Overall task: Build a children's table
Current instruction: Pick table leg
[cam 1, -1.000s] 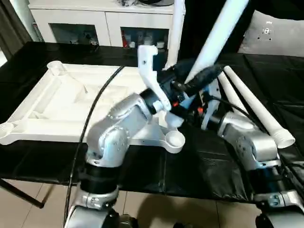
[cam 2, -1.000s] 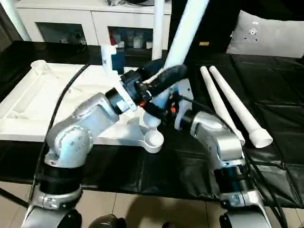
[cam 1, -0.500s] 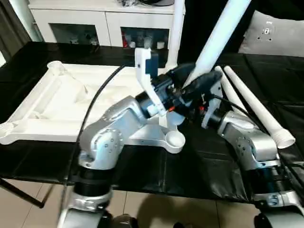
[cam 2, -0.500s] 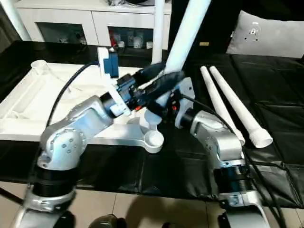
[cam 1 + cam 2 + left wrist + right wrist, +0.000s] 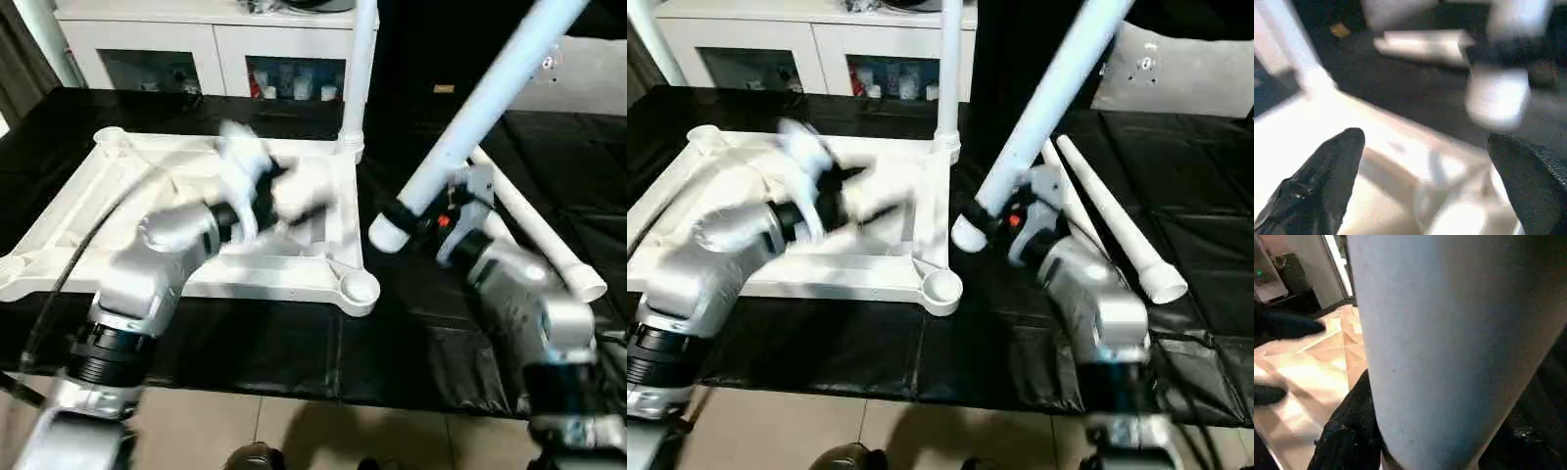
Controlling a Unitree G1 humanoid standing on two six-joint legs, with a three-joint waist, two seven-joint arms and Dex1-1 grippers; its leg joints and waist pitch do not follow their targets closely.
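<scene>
A black cloth-covered table (image 5: 294, 343) fills the middle of the room. Behind its far edge stands a white cabinet (image 5: 211, 39) with glass-fronted shelves holding small items. A grey pillow (image 5: 1181, 78) rests beyond the far right corner. Beige floor tiles (image 5: 323, 431) show below the near edge

Home rm: cabinet (image 5: 211, 39), pillow (image 5: 1185, 73)
</scene>
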